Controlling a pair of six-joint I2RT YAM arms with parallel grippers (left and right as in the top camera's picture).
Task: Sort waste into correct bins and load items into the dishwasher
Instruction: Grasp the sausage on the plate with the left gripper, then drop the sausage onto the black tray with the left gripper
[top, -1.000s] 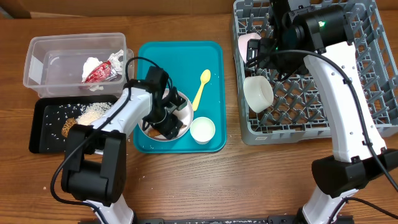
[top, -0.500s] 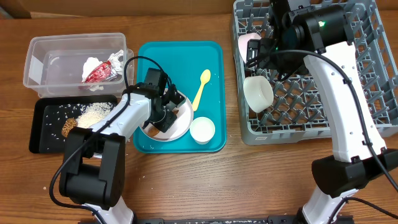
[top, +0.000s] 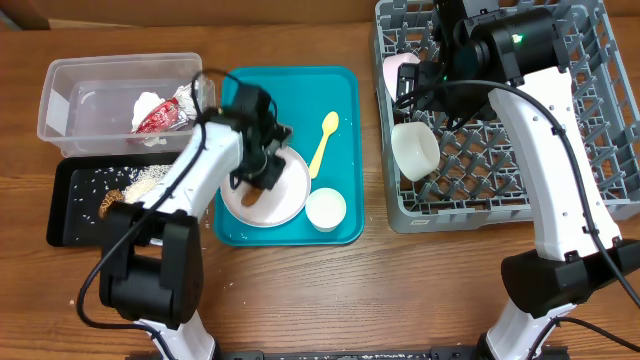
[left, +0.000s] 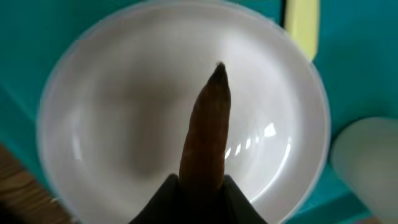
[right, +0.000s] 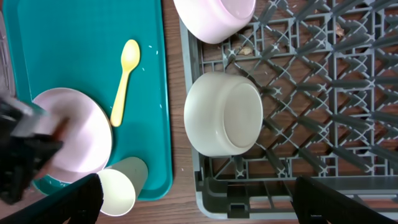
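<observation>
While the left gripper (top: 262, 172) pinches a brown food scrap (left: 207, 134) in its jaws just above the white plate (top: 290, 205) on the teal tray (top: 290, 90), this looks like the waste-sorting step. Next move, I'd say: swing it over to the black tray (top: 55, 205) of food crumbs and release. Right gripper (right: 199, 202) hangs over the dish rack (top: 600, 150), jaws spread, empty

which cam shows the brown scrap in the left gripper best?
Left wrist: the brown scrap fills mid-frame with its tapered tip clear, pinched by the left gripper over the white plate. Overhead shows only a small brown sliver below the gripper. Right wrist: it's hidden behind the blurred gripper.
</observation>
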